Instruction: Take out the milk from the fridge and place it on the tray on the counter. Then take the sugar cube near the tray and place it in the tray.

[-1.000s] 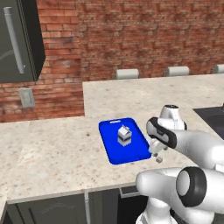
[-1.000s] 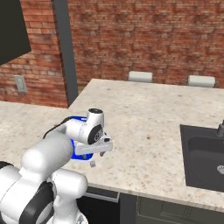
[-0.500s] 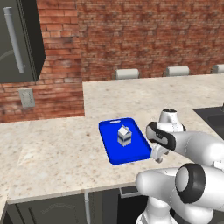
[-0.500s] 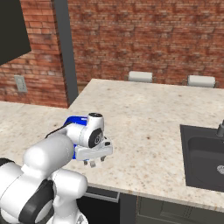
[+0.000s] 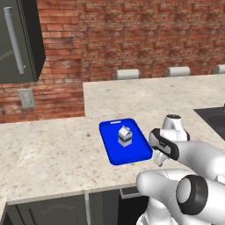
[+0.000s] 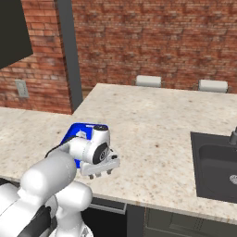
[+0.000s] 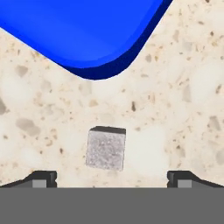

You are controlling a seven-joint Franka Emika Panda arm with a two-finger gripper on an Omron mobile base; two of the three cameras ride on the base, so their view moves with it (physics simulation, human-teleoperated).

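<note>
On tray (image 5: 115, 149): milk carton (image 5: 125, 136) upright mid-floor, first step judged done. Sugar cube (image 7: 106, 148) on bench (image 5: 52, 149) just off tray corner, apart. Gripper (image 6: 100, 173) low over cube, jaws wide apart straddling it, empty, lined up for pinch.

walls: red brick (image 5: 132, 39) | outlet (image 5: 27, 98) on left wall | sink (image 6: 217, 166) at right

A rendered home kitchen: a beige speckled stone tabletop (image 5: 52, 149) runs L-shaped beneath a red brick wall (image 5: 145, 35), with a dark sunken sink (image 6: 215, 162) at right and a grey bar-handled wall cabinet far left.
</note>
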